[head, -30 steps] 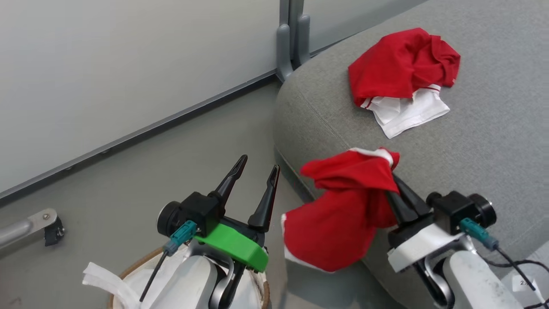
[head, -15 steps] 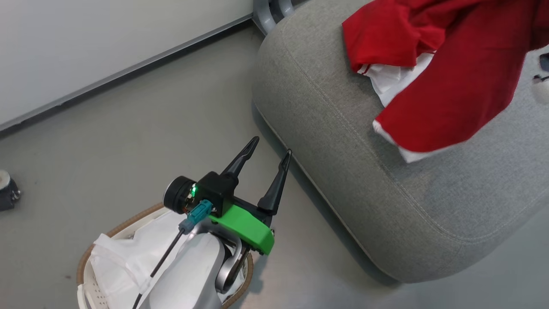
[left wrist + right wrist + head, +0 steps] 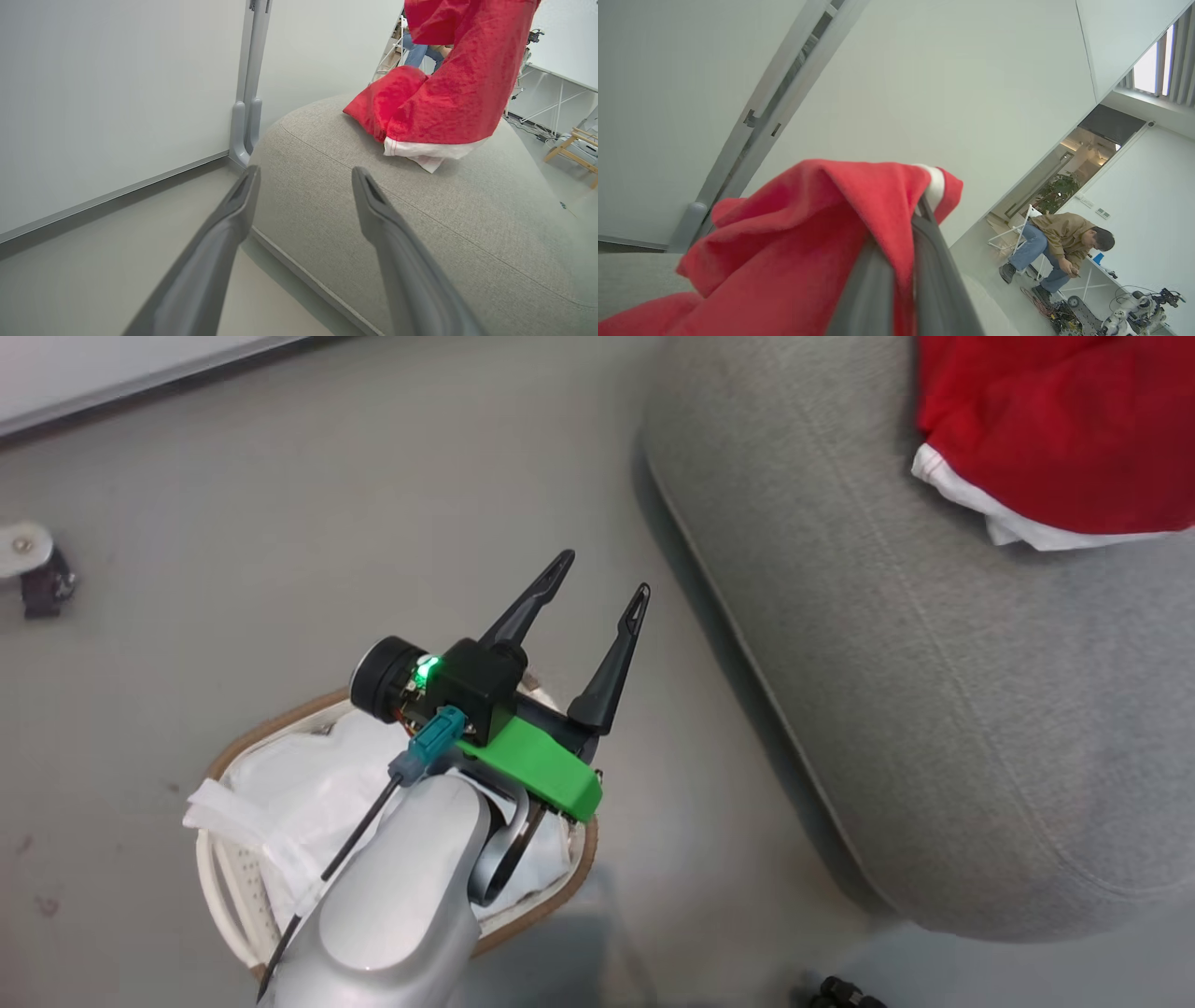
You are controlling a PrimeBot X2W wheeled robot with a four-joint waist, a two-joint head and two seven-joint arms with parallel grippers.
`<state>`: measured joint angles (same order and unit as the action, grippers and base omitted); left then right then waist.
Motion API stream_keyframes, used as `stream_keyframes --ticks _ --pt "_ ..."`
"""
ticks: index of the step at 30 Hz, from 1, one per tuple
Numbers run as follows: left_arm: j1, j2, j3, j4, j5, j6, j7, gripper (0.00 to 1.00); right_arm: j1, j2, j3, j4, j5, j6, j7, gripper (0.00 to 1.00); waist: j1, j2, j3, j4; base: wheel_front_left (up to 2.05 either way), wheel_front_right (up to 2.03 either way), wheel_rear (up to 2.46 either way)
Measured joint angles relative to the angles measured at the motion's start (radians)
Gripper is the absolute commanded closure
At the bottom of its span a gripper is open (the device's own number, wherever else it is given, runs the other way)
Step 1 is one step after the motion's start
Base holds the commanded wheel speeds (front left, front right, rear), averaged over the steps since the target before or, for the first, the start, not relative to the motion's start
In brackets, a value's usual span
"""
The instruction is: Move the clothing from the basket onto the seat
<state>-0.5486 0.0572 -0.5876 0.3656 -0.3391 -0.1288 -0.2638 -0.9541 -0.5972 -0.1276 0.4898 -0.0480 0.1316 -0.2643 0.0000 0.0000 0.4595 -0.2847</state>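
Observation:
The red clothing with white trim hangs from my right gripper, whose fingers are shut on a fold of it. In the left wrist view this garment dangles above the grey seat, its white hem touching the cushion beside another red piece lying there. From the head, red fabric covers the seat's far part. My left gripper stands open and empty above the basket, which holds its white liner. Its fingertips point at the seat's rounded corner.
A pale wall panel with a grey post stands behind the seat. A caster sits on the grey floor at the left, and a small dark object lies at the bottom edge. A person sits far off in the room.
The head camera has tilted down and turned. My right gripper has carried the red garment up and over the seat, out of the head view. The left gripper stays open above the basket.

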Motion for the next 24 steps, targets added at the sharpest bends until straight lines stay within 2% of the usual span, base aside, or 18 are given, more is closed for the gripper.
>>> stream_keyframes --ticks 6,7,8,9,10,11,15,24 --pt "-0.008 -0.001 0.015 0.002 0.007 0.0 0.0 0.0 0.034 0.065 -0.084 0.142 -0.057 0.0 0.0 0.98 0.0001 0.0 0.062 0.068 0.0 0.0 0.0" --pt "-0.008 -0.001 0.018 0.005 0.008 0.0 0.0 0.0 0.049 0.079 -0.105 0.158 -0.066 0.0 0.0 0.88 0.0001 0.0 0.071 0.078 0.0 0.0 0.0" --pt "-0.008 -0.002 0.02 0.007 0.01 0.0 0.0 0.0 0.066 0.087 -0.121 0.177 -0.083 0.0 0.0 0.67 0.0001 0.0 0.079 0.088 0.0 0.0 0.0" --pt "-0.008 -0.002 0.023 0.011 0.013 0.0 0.0 0.0 0.078 0.094 -0.138 0.193 -0.091 0.0 0.0 0.58 0.0001 0.0 0.085 0.096 0.0 0.0 0.0" --pt "-0.008 -0.002 0.028 0.019 0.015 0.0 0.0 0.0 0.094 0.107 -0.16 0.211 -0.095 0.0 0.0 0.16 0.0001 0.0 0.091 0.104 0.0 0.0 0.0" --pt "-0.004 -0.002 0.037 0.027 0.014 0.0 0.0 0.0 0.112 0.121 -0.178 0.222 -0.095 0.0 0.0 0.0 0.0001 0.0 0.094 0.112 0.0 0.0 0.0" --pt "0.014 0.0 0.066 0.052 0.006 0.0 0.0 0.0 0.18 0.17 -0.213 0.214 -0.09 0.0 0.0 0.0 0.0001 0.0 0.088 0.119 0.0 0.0 0.0" --pt "0.085 -0.002 0.16 0.069 0.007 0.0 0.0 0.0 0.389 0.23 -0.245 0.124 -0.056 0.0 0.0 0.0 0.0 0.0 0.004 0.092 0.0 0.0 0.0"
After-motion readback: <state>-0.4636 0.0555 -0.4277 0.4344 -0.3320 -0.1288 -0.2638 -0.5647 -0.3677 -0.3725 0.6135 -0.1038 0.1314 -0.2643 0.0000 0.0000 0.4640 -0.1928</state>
